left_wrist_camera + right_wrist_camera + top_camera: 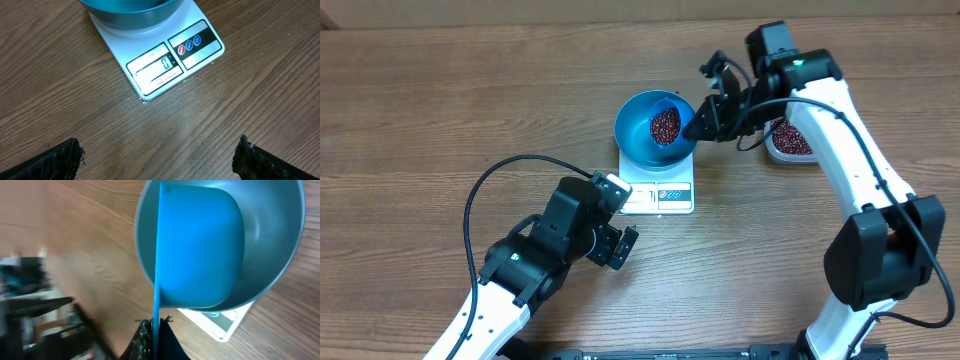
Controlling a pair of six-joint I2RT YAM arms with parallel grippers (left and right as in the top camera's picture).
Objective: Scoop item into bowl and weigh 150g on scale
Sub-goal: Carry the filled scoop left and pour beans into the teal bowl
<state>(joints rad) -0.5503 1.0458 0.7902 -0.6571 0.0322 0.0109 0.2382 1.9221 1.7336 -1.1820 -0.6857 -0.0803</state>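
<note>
The bright blue bowl (638, 140) stands on the white scale (660, 195), whose display (166, 63) reads 0. My right gripper (696, 128) is shut on the thin handle of a small blue scoop (200, 245), which it holds over the bowl (272, 240). From above, a heap of dark red-brown beans (665, 124) shows in the scoop. In the right wrist view the beans are hidden behind the scoop's back. My left gripper (625, 245) hangs open over bare wood just in front of the scale (150, 75), its fingertips (72, 150) wide apart with nothing between them.
A clear tub (788, 140) with more beans sits to the right of the bowl, partly under my right arm. The right arm reaches in from the right side, and a black cable (500, 175) loops off my left arm at the left.
</note>
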